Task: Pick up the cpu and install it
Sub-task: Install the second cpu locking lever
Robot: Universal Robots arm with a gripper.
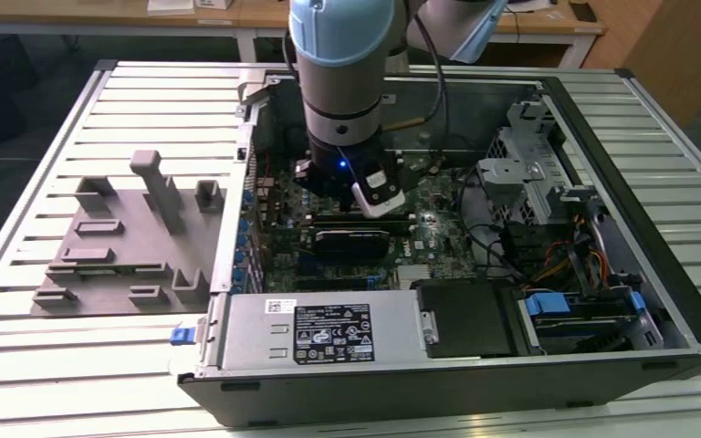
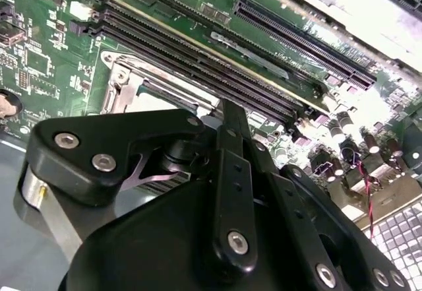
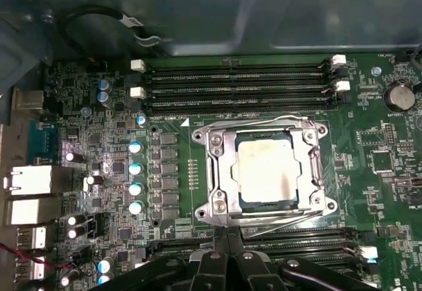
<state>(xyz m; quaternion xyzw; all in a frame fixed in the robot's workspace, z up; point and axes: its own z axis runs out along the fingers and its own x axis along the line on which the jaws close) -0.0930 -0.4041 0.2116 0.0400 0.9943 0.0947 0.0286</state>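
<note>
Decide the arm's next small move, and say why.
Probably lift the pincer straight up, away from the green board. In the first wrist view the chip already lies flat inside the metal socket frame, and the pincer sits at that frame's edge, apart from the chip.

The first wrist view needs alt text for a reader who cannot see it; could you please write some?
A silver-topped cpu sits in its metal-framed socket on a green motherboard, with the black gripper just beside the socket frame. Rows of black memory slots run along the socket's far side, and more lie by the gripper.
</note>
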